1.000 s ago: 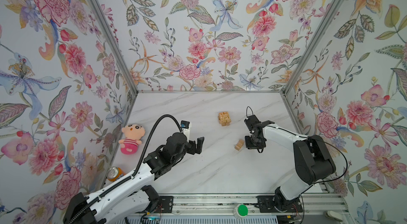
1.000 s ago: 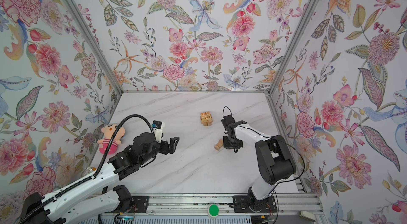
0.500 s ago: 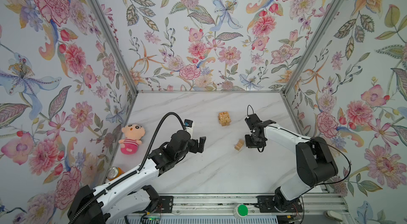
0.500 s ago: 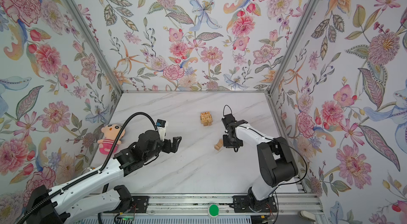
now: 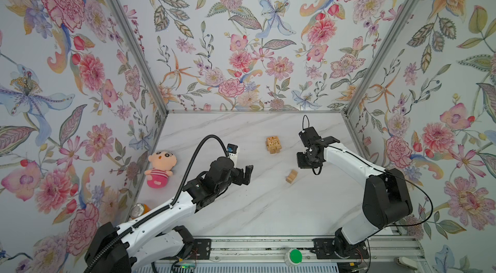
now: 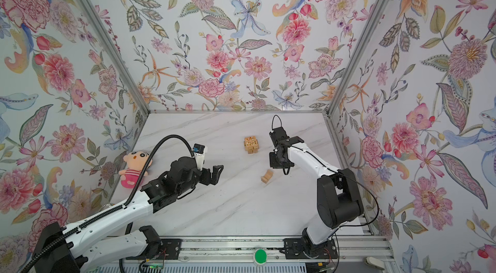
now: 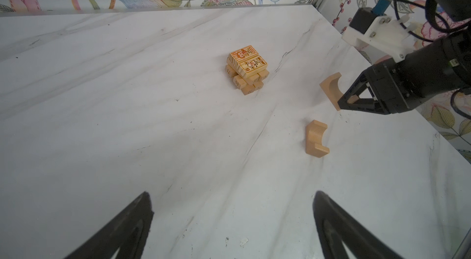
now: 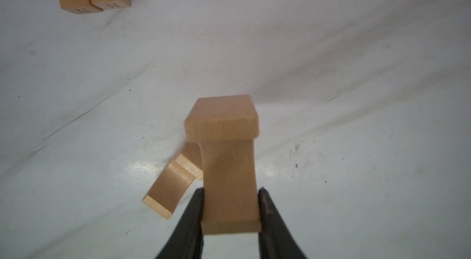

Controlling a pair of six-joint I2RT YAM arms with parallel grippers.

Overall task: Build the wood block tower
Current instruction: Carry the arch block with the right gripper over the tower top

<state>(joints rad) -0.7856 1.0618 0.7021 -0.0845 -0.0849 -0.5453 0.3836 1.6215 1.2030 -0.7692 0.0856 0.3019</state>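
1. Your right gripper (image 8: 230, 195) was clamped on the held block (image 8: 229, 166), an arched piece, with one finger pressed against each side face.
2. Your left gripper (image 7: 232, 194) stood wide apart and held nothing. It hung over bare bench (image 5: 241, 212), well apart from every block.
3. The tower (image 5: 273, 145) stood on the far middle of the bench. Its layers were crisscrossed, with two printed bars (image 7: 248, 60) side by side on top.
4. The loose block (image 5: 291, 176), also arched, lay on the bench nearer the front than the tower, near your right gripper.
5. The doll (image 5: 160, 168) and the can (image 5: 138, 210) sat at the bench's left edge, well apart from the tower.
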